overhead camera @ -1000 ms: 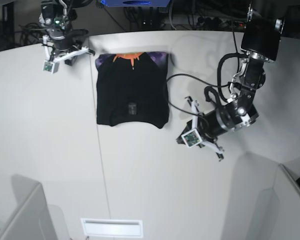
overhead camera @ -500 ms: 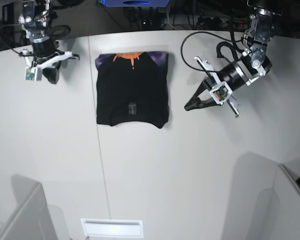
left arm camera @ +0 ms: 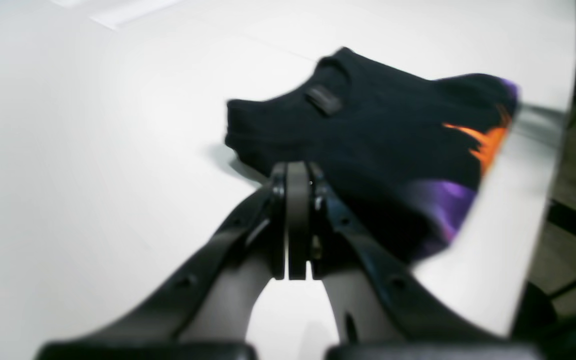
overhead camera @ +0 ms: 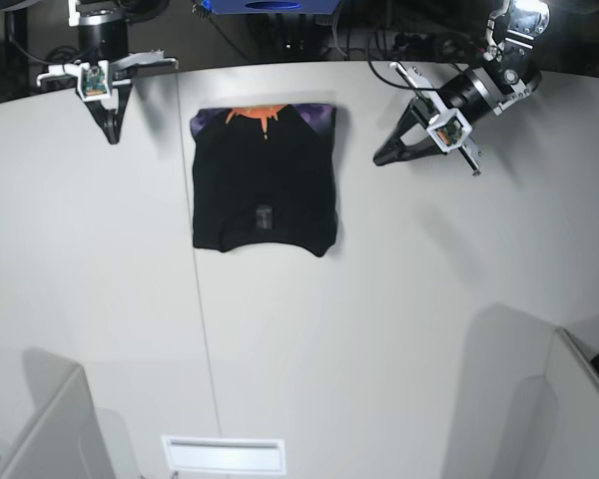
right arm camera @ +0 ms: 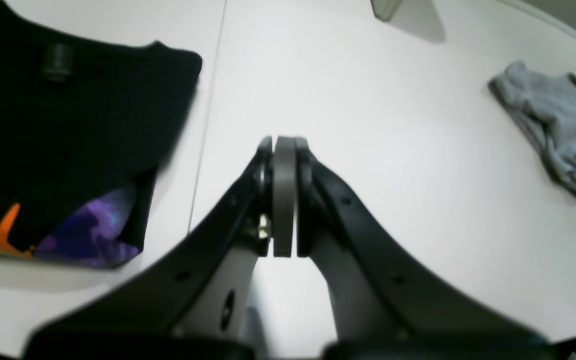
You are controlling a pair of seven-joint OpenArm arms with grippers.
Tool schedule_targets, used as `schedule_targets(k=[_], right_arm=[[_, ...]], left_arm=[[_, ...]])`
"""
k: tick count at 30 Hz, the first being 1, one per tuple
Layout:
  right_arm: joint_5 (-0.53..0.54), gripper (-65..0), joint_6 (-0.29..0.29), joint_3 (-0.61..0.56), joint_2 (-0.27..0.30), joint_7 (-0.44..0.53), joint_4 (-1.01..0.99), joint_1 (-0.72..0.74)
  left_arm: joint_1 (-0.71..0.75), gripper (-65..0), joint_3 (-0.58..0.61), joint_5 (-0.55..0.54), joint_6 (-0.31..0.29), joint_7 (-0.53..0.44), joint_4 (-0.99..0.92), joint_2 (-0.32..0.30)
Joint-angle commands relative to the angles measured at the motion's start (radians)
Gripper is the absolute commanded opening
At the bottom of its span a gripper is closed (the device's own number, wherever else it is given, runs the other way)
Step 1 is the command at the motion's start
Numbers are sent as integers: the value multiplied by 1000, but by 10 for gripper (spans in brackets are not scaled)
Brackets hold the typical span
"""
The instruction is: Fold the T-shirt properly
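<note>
We see black curved fingers (right arm camera: 353, 220) with small screw holes, grey pads (left arm camera: 297, 220), white brackets carrying green camera boards (overhead camera: 446, 129), and black cables (overhead camera: 419, 82).

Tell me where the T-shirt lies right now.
In the base view the T-shirt lies folded flat near the table's far edge, just right of the tabletop seam, between the shut right gripper and shut left gripper.
</note>
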Motion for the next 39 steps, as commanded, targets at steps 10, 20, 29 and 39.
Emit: schedule_targets(k=[10, 20, 29, 39], right_arm=[[3, -650, -6, 55, 14, 116, -31, -154], [1, -650, -6, 82, 17, 171, -197, -249], [1, -650, -6, 59, 17, 169, -367, -338], [1, -650, -6, -87, 60, 169, -835, -158]], left_arm=[[192, -650, -5, 33, -6, -205, -33, -11], [372, -650, -7, 96, -6, -231, -53, -34], [473, -650, 7, 96, -6, -231, -173, -56], [356, -650, 99, 90, -6, -229, -569, -47]])
